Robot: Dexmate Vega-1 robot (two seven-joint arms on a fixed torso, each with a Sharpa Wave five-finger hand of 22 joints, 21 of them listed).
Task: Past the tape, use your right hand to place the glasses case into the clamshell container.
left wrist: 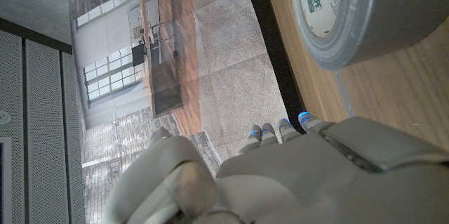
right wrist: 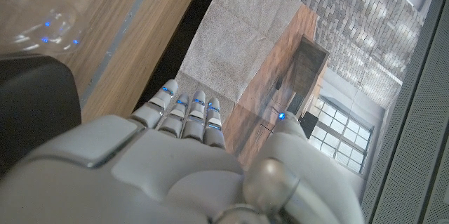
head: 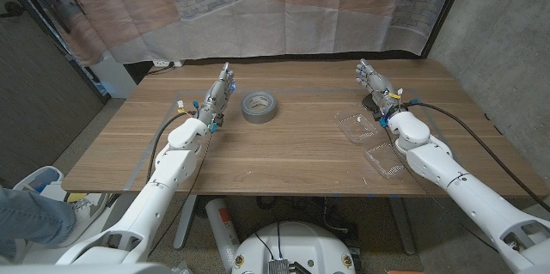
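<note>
On the wooden counter [head: 292,149], a roll of grey tape [head: 259,106] lies flat in the middle toward the far edge. Just to its left the left hand [head: 217,96] reaches toward the far edge, fingers stretched out straight and together, with nothing in it. From the left wrist view the same left hand [left wrist: 280,175] shows its fingers extended beyond the counter's edge, and the tape [left wrist: 365,13] sits close beside it, printed label on the inner core facing the camera.

Over at the right side, the right hand [head: 375,83] is raised near the far edge, fingers extended and slightly spread, and it grips nothing. In the right wrist view the right hand [right wrist: 182,147] has its fingers straight, thumb apart from them.

A clear plastic clamshell container [head: 369,137] lies open on the counter just beside the right forearm, one half nearer the middle of the counter, the other half nearer the front edge by the arm. In the right wrist view part of that clear container [right wrist: 42,27] glints next to a dark, rounded object [right wrist: 31,104], the glasses case. In the head view the glasses case can be made out, partly hidden beneath the right hand.
</note>
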